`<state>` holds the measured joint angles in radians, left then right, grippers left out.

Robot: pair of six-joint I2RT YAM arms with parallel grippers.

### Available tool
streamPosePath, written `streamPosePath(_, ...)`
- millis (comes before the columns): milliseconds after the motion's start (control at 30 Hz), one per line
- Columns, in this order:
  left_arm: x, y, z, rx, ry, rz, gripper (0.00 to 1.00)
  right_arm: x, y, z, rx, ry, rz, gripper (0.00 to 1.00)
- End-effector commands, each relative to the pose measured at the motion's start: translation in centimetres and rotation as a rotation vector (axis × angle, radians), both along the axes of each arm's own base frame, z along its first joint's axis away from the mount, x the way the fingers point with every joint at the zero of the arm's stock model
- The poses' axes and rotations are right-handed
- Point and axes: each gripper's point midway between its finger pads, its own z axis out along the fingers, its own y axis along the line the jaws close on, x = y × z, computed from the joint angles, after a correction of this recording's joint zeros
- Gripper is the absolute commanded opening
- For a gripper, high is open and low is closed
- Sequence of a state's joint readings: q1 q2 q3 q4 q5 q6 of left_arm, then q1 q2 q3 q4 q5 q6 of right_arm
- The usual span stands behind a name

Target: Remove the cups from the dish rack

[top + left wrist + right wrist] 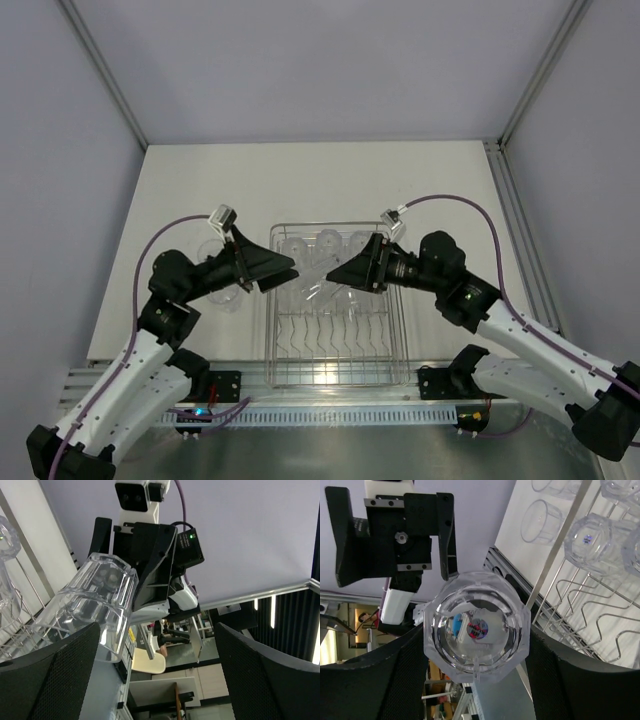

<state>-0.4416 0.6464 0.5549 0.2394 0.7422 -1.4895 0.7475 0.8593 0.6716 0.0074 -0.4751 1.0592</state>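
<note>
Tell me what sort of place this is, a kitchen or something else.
Probably a robotics test cell, not a kitchen: plain grey panel walls on aluminium frame posts, two black-and-white robot arms bolted at the edge of a white table, and a silver wire dish rack holding small clear plastic cups.

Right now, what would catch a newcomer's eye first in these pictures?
Over the rack, mid-table, the right fingers grip a clear cup and hold it out toward the open left fingers. More cups sit at the rack's far end.
</note>
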Motion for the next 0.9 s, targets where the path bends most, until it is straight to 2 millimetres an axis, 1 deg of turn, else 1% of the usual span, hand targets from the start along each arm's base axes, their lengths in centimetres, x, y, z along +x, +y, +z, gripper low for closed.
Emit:
streamPosePath(0, -0.2, -0.4, -0.1, -0.007, -0.036, 0.003, 0.95, -0.1, 0.5, 5.4, 0.188, -0.095, 0.043, 0.04)
streamPosePath(100, 0.0, -0.7, -0.8, 0.013, -0.016, 0.007, 0.94, 0.2, 0.5, 5.5, 0.205, -0.091, 0.041, 0.04)
streamPosePath(200, 0.1, -0.9, -0.7, 0.013, -0.017, 0.006, 0.94, 0.3, 0.6, 5.4, 0.204, -0.084, 0.047, 0.04)
streamPosePath(267, 0.5, -1.1, -1.1, 0.034, -0.006, 0.006, 0.93, 0.2, 0.6, 5.3, 0.198, -0.084, 0.055, 0.04)
streamPosePath(300, 0.7, -1.2, -1.1, 0.039, -0.010, 0.008, 0.93, 0.2, 0.6, 5.0, 0.183, -0.093, 0.055, 0.04)
streamPosePath(333, 1.1, -1.3, -1.4, 0.055, -0.009, 0.018, 0.93, 0.1, 0.5, 5.3, 0.177, -0.102, 0.054, 0.04)
streamPosePath(367, 1.2, -1.3, -1.7, 0.073, 0.004, 0.021, 0.92, 0.1, 0.4, 4.7, 0.151, -0.088, 0.053, 0.04)
streamPosePath(400, 1.5, -1.2, -1.3, 0.083, -0.004, 0.038, 0.92, 0.2, 0.2, 4.5, 0.129, -0.110, 0.041, 0.04)
streamPosePath(433, 1.7, -1.2, -1.4, 0.098, -0.003, 0.049, 0.92, 0.1, -0.3, 5.1, 0.124, -0.131, 0.031, 0.04)
streamPosePath(467, 1.8, -1.1, -1.7, 0.126, -0.003, 0.058, 0.92, 0.2, -0.8, 3.9, 0.069, -0.106, 0.008, 0.04)
streamPosePath(500, 1.8, -1.1, -1.6, 0.133, -0.009, 0.062, 0.92, 0.5, -1.3, 4.0, 0.053, -0.122, -0.023, 0.04)
streamPosePath(533, 2.0, -1.0, -1.1, 0.138, -0.019, 0.071, 0.92, 0.9, -2.2, 4.4, 0.033, -0.155, -0.079, 0.04)
streamPosePath(567, 2.0, -1.0, -1.1, 0.149, -0.020, 0.073, 0.92, 1.1, -2.8, 3.8, 0.001, -0.143, -0.102, 0.04)
streamPosePath(600, 1.9, -0.9, -1.4, 0.171, -0.023, 0.067, 0.92, 1.7, -3.5, 3.9, -0.007, -0.149, -0.149, 0.04)
streamPosePath(633, 1.8, -0.9, -1.6, 0.185, -0.011, 0.063, 0.91, 2.0, -4.0, 4.1, -0.023, -0.169, -0.175, 0.04)
streamPosePath(667, 1.8, -0.9, -2.0, 0.196, 0.000, 0.058, 0.91, 2.0, -4.6, 3.7, -0.048, -0.163, -0.196, 0.04)
streamPosePath(733, 1.6, -1.1, -1.9, 0.182, 0.004, 0.045, 0.91, 2.6, -5.3, 3.7, -0.074, -0.173, -0.250, 0.04)
streamPosePath(800, 1.2, -1.2, -2.5, 0.170, 0.033, 0.018, 0.91, 3.1, -5.3, 3.4, -0.090, -0.166, -0.269, 0.04)
streamPosePath(833, 1.1, -1.4, -1.7, 0.133, 0.017, 0.008, 0.91, 3.4, -5.3, 3.1, -0.094, -0.157, -0.279, 0.04)
streamPosePath(867, 0.9, -1.5, -1.9, 0.126, 0.024, -0.002, 0.91, 3.7, -5.1, 3.4, -0.075, -0.157, -0.289, 0.04)
